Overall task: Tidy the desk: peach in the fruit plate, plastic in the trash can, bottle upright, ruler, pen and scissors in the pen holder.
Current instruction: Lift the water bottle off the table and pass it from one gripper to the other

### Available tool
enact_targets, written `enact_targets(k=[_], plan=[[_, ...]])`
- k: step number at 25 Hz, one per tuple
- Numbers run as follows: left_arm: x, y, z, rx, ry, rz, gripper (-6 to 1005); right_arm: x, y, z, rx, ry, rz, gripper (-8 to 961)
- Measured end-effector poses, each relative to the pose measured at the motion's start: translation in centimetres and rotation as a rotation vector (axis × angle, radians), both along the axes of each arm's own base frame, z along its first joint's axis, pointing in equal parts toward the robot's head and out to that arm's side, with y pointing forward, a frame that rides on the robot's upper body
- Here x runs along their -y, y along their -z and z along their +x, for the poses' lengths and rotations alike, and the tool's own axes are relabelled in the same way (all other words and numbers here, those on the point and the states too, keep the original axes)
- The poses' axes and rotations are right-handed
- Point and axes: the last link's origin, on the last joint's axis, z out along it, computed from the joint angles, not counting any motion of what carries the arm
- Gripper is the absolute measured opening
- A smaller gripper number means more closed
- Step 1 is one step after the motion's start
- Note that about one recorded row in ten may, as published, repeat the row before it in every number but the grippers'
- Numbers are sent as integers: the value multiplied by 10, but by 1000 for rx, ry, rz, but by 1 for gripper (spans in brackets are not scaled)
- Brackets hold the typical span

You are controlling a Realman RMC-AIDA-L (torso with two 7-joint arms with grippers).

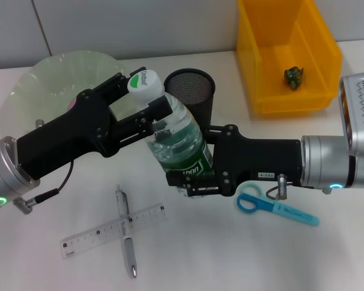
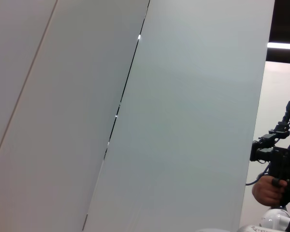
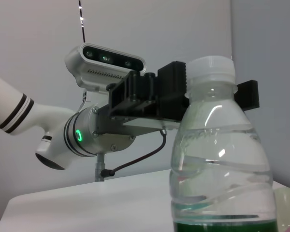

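Bottle (image 1: 177, 142) in the air above the centre of the white counter (image 1: 242, 254), nearly upright, cap tilted slightly left and far, held by the right gripper only. Left gripper (image 1: 147, 103) reaching in from the left, jaws open around the neck just under the white-and-green cap. Right gripper (image 1: 191, 176) reaching in from the right, jaws closed on the green-labelled lower body. In the right wrist view, bottle (image 3: 220, 159) close in front, left gripper (image 3: 183, 94) open at its cap.

Pen holder (image 1: 191, 91) directly behind the bottle, upright. Fruit plate (image 1: 54, 79) at far left, partly hidden by the left arm; a sliver of pink at its near edge, likely the peach (image 1: 73, 107), mostly covered. Trash can (image 1: 288, 54) at far right, with a small dark crumpled scrap (image 1: 293, 76) on its floor.

Ruler (image 1: 112, 230) and pen (image 1: 126, 239) lying flat at near left, crossed, pen on top. Scissors (image 1: 276, 206) lying flat at near right, just beside the right arm, handles toward the left.

Left wrist view: only grey wall panels and a distant figure.
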Motion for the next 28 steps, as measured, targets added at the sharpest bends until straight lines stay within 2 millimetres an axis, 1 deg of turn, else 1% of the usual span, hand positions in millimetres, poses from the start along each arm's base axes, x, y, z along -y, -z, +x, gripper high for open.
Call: enact_targets(k=[28], plan=[[6, 4, -3, 13, -8, -15, 776, 0, 0, -3, -8, -6, 1, 747]])
